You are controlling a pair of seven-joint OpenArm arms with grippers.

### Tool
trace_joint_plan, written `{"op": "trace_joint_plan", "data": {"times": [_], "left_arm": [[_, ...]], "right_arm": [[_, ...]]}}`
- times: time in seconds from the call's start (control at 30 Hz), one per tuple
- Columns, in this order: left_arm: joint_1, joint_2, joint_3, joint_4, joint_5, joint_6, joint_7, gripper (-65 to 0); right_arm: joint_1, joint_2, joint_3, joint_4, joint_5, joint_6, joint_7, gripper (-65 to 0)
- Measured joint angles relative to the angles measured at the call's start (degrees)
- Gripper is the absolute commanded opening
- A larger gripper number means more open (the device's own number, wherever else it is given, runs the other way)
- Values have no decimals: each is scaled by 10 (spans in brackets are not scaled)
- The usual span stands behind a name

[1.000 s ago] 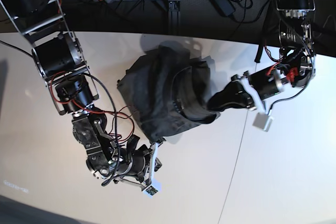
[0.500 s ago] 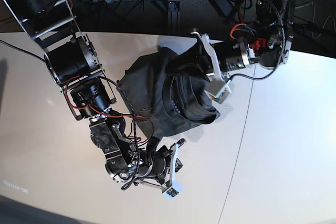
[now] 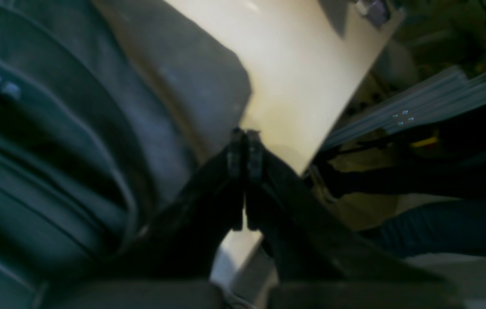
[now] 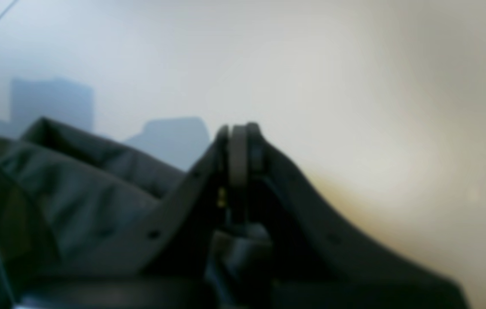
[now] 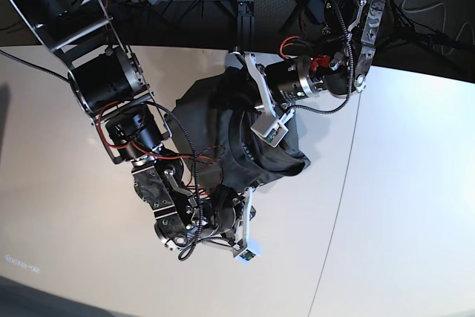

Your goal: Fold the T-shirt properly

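The T-shirt (image 5: 237, 139) sits bunched in a dark heap at the centre of the pale surface (image 5: 401, 206) in the base view, collar ribbing curling through the middle, nowhere near a flat fold. The left gripper (image 5: 239, 55) is up at the heap's top edge, and its wrist view shows the jaws pressed together with no cloth visibly between them, the tips over bare surface just beside the fabric edge. The right gripper (image 5: 249, 192) is low in the frame at the bottom edge of the heap; its wrist view shows jaws pressed together too, tips over bare surface, shirt folds lying to the left of them. So neither one seems to be pinching anything! The danger from here, as I judge it: the cloth is layered and wrinkled, so a blind grab could catch two layers at once, or the collar instead of a hem, and dragging that would tighten the bundle rather than spread it. Both arms crowd the same small heap, and loose red and black cables hang near the right arm's wrist, so a snag is possible as well.
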Motion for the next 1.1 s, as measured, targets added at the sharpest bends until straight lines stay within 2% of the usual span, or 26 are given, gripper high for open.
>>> {"op": "trace_joint_plan", "data": {"times": [0.13,0.27,0.4,0.5,0.6,0.73,0.93,1.03,1.1], "left_arm": [[-39,-5,0,-36,31,0,-4,-650],[-77,-29,2,-87,52,0,-18,-650],[-116,-66,2,-148,86,-2,-70,-650],[-147,-85,2,-189,100,-4,-102,-650],[-179,-88,3,-218,106,-4,-102,-650],[-210,-85,6,-228,108,-5,-102,-650],[-216,-82,6,-228,105,-5,-97,-650],[-219,-87,6,-228,49,-5,-40,-650],[-221,-97,2,-209,-9,-5,12,-650]], "right_arm": [[-4,37,0,0,89,1,-62,-650],[-34,80,0,6,169,2,-103,-650],[-87,151,0,79,248,2,-106,-650],[-140,209,1,165,265,3,-116,-650],[-195,244,1,257,275,3,-143,-650],[-273,261,0,350,277,3,-145,-650],[-342,256,40,394,276,3,-134,-650],[-357,256,74,409,268,3,-143,-650],[-368,269,102,422,270,3,-145,-650]]}}
